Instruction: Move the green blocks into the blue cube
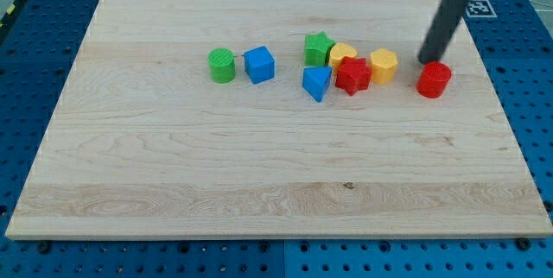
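- Our tip (428, 60) rests at 11 o'clock, just beside the red cylinder (434, 80).
- Green cylinder (221, 65) sits beside the blue cube (259, 64), at 9 o'clock.
- Green star (317, 49) lies in the cluster, at the cube's 3 o'clock.
- We carry no gripper, only a rod.
- We see no readable writing.

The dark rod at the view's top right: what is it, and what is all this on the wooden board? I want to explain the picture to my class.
That dark rod is the end of a robot arm. It has no claw and holds nothing; its lower end, my tip, slides over the pale wooden board and pushes blocks. One camera looks down at the board from one long side.

On the board, from the view's left: a green cylinder block, a blue cube block close beside it, then a cluster of a green star block, a blue wedge-shaped block, a yellow block, a red star block and a yellow hexagonal block. A red cylinder block stands apart, just below my tip.
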Robot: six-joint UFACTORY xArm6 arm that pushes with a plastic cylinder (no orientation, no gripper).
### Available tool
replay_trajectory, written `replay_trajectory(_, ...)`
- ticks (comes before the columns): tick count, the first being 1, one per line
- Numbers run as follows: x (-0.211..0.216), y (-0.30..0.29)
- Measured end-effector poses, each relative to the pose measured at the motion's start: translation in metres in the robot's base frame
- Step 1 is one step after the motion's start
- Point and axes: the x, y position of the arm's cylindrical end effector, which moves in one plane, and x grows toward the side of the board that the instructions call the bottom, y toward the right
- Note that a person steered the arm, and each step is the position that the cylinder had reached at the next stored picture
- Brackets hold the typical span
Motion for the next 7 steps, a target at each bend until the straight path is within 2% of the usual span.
replay_trajectory(1,-0.008,-0.06)
replay_trajectory(3,-0.003,-0.135)
replay_trajectory(4,-0.009,-0.152)
replay_trajectory(5,-0.038,-0.176)
replay_trajectory(7,-0.028,-0.232)
